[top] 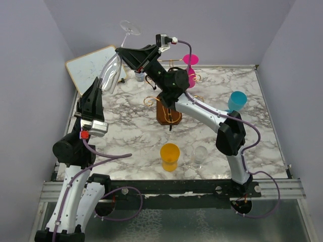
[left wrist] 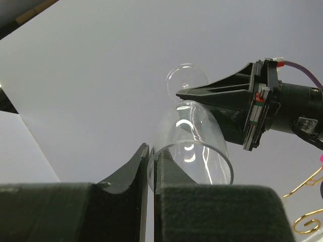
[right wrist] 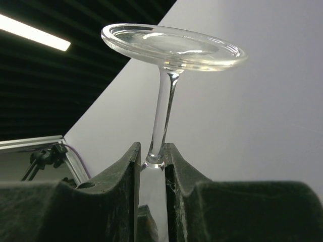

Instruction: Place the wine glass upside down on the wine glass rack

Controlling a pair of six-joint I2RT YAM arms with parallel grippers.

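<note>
The clear wine glass [top: 112, 69] is held in the air over the table's far left, tilted, foot up and bowl mouth down. My left gripper [top: 104, 83] is shut on the bowl's rim; in the left wrist view its fingers [left wrist: 151, 154] pinch the glass wall [left wrist: 194, 136]. My right gripper [top: 121, 51] is shut where stem meets bowl; in the right wrist view [right wrist: 153, 151] the stem and foot [right wrist: 171, 45] rise above the fingertips. The wine glass rack [top: 168, 115], gold wire on a brown block, stands right of the glass. A gold scroll [left wrist: 308, 222] shows in the left wrist view.
A pink glass [top: 191, 62] hangs upside down on the rack's far side. An orange cup [top: 169, 156] and a clear tumbler [top: 200, 154] stand near the front, a teal cup [top: 236, 101] at the right. A whiteboard [top: 91, 65] leans at the back left.
</note>
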